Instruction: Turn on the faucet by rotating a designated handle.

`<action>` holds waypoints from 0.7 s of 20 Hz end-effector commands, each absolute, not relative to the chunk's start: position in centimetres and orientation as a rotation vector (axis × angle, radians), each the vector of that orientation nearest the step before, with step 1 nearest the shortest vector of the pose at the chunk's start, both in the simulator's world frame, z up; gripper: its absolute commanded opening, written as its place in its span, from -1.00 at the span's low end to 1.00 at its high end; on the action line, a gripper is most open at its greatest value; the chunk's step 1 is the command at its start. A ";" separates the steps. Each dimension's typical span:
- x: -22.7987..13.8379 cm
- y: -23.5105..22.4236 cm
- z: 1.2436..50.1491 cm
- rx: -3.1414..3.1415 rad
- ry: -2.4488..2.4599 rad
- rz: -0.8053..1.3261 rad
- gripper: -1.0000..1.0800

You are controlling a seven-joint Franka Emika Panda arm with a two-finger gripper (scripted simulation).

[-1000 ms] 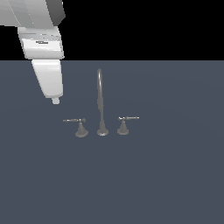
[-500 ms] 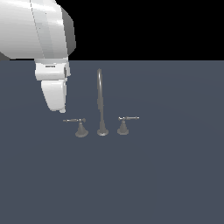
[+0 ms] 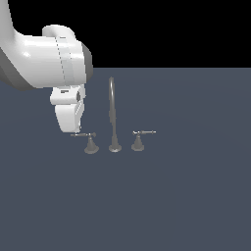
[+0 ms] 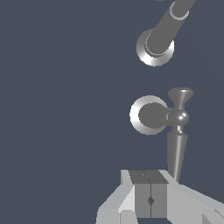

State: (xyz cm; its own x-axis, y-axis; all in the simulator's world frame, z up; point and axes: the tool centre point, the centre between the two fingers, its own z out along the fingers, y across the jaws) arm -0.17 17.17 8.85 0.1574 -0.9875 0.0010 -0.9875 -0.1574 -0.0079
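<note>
Grey and low, the handle (image 3: 90, 143) sat on the worktop (image 3: 186, 196) at the exterior view's left of the spout (image 3: 113, 115). The claw (image 4: 150, 200), pressed shut and empty, hung by the lever's tip; pushing it sideways seemed next.

Glossy white rounded arm (image 3: 44, 61) with grey joint bands, boxy white wrist, pale angular gripper (image 4: 150, 199), dark grey pads (image 4: 142, 192).
</note>
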 end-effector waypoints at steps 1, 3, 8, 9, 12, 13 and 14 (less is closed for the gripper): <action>0.5 16.9 7.7 -2.356 2.078 -0.005 -1.00; 1.0 16.8 7.2 -2.337 2.100 -0.004 -1.00; 1.6 16.7 6.5 -2.309 2.132 -0.002 -1.00; 1.7 16.7 6.4 -2.307 2.134 -0.001 -1.00; 1.7 16.7 6.5 -2.308 2.132 0.000 -1.00; 1.7 16.7 6.5 -2.308 2.132 0.000 -1.00; 1.7 16.7 6.5 -2.308 2.132 0.000 -1.00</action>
